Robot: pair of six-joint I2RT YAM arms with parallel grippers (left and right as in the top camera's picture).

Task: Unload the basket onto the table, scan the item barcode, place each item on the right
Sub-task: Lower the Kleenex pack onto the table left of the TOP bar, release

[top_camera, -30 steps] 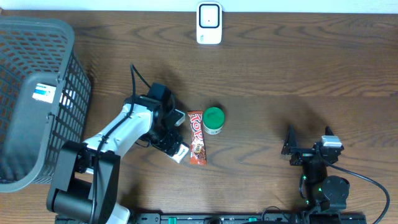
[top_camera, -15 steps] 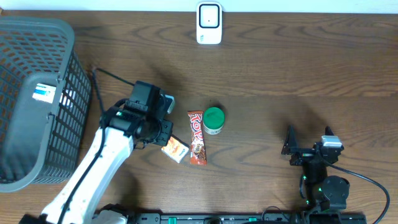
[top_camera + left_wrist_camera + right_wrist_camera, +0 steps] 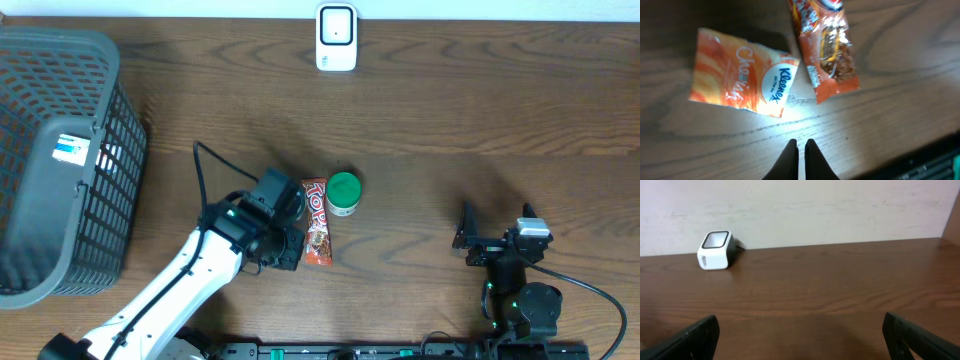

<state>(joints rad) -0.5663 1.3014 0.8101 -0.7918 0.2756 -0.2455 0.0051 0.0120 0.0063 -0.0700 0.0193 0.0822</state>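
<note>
Jaws pinched together on nothing, the left gripper [image 3: 799, 150] hovers at bottom centre. The orange plastic Kleenex tissue packet [image 3: 742, 86] lies label-up at upper left, barcode probably underneath, unscanned.

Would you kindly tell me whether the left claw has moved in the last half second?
Yes: in the overhead view, the left claw has swung right and down-frame, closer to the unmoved candy bar.

My left gripper [image 3: 800, 152] hung pinched together, empty, pointing straight down; my right gripper [image 3: 800, 339] sat raised, spread wide.
</note>
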